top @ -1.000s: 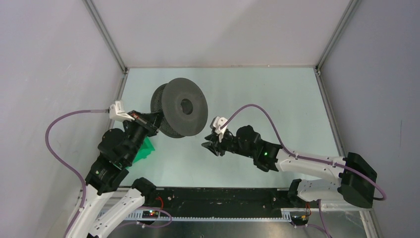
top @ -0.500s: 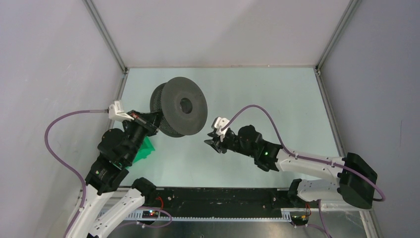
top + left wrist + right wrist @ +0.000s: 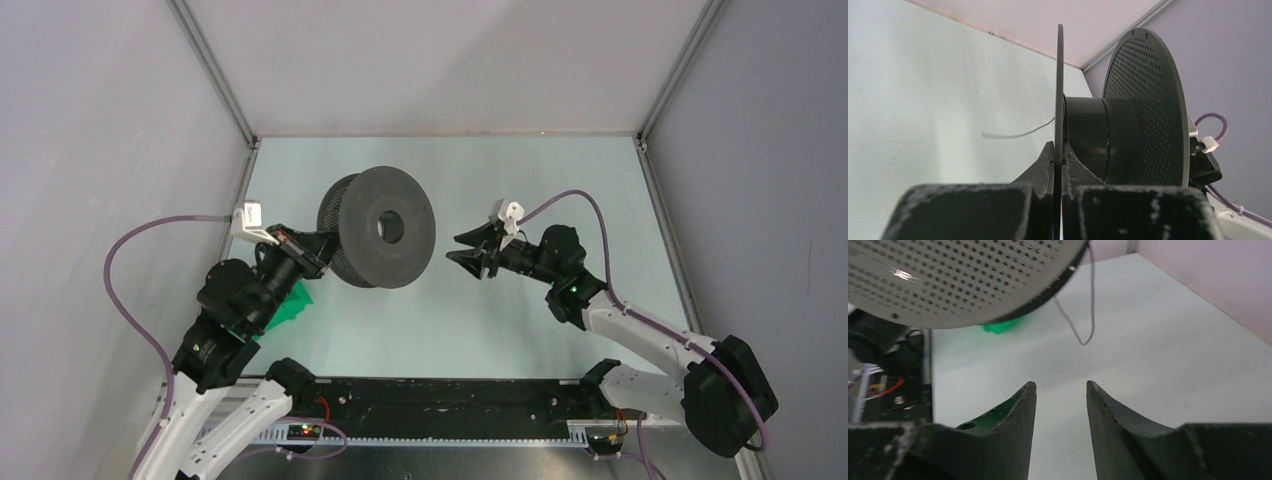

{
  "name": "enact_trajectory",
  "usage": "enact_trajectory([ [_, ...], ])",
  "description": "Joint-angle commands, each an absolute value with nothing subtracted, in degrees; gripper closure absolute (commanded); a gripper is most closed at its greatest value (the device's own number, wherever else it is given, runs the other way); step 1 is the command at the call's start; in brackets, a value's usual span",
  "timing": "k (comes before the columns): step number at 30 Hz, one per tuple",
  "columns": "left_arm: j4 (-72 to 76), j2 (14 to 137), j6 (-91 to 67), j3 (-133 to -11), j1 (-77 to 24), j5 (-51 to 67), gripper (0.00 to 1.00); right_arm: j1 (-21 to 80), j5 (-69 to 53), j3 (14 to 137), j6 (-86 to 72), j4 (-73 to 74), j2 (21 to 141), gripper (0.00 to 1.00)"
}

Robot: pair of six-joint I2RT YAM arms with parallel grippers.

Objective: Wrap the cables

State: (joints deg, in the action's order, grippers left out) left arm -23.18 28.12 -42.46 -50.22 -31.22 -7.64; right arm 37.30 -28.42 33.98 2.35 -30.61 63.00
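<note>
Left tool [image 3: 1058, 156]: shut tight on the thin rim of the near flange of the spool [image 3: 380, 240], my only hold on it. Right tool [image 3: 1060, 390]: part open and empty, facing the perforated flange over the desk [image 3: 560, 190]. Cable [image 3: 1091, 300]: hangs from the spool's edge in a loose curl, ahead of my right tool and apart from it.

Risks, as I judge them: the wire is thread-thin, so my right tool may close on nothing or brush it aside. A hard tug may unwind turns. A grip on the rim alone may let the spool pivot or slip.
</note>
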Motion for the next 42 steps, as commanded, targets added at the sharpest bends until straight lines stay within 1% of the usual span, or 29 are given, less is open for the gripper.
enact_trajectory([
  [1,-16.43,27.90,-44.29,-52.34,-30.77,-4.16,1.00,36.45,-39.52,34.28,-3.80,-37.90,64.96,0.53],
  [6,-16.35,28.02,-47.26,-53.11,-30.84,-2.87,1.00,35.13,-45.24,34.28,-7.23,-44.42,68.63,0.50],
  [17,-15.82,27.86,-50.55,-54.42,-30.76,-1.25,1.00,33.03,-48.74,34.28,-13.97,-59.80,77.39,0.46],
  [24,-14.69,27.89,-51.85,-54.43,-30.83,-1.27,1.00,33.86,-48.84,34.59,-16.82,-67.99,82.19,0.47],
  [29,-13.44,28.80,-53.24,-54.42,-30.84,-0.87,1.00,34.72,-47.52,34.67,-19.90,-76.44,86.33,0.47],
  [35,-12.04,28.89,-54.53,-54.06,-30.87,-0.53,1.00,35.35,-46.30,36.68,-21.73,-79.37,89.57,0.47],
  [37,-11.65,28.89,-54.76,-53.84,-30.85,-0.60,1.00,35.67,-45.90,37.15,-21.59,-79.55,90.51,0.50],
  [39,-11.39,28.79,-54.90,-53.61,-30.84,-0.61,1.00,35.62,-44.99,37.25,-21.87,-79.62,91.13,0.57],
  [40,-11.20,28.77,-54.96,-53.48,-30.84,-0.61,1.00,35.52,-44.84,37.26,-22.39,-79.56,91.38,0.65],
  [41,-11.14,28.68,-54.96,-53.37,-30.83,-0.66,1.00,35.29,-44.88,37.22,-22.84,-79.46,91.44,0.70],
  [42,-11.07,28.62,-54.95,-53.18,-30.79,-0.80,1.00,35.22,-45.17,37.19,-23.84,-79.41,91.37,0.81],
])
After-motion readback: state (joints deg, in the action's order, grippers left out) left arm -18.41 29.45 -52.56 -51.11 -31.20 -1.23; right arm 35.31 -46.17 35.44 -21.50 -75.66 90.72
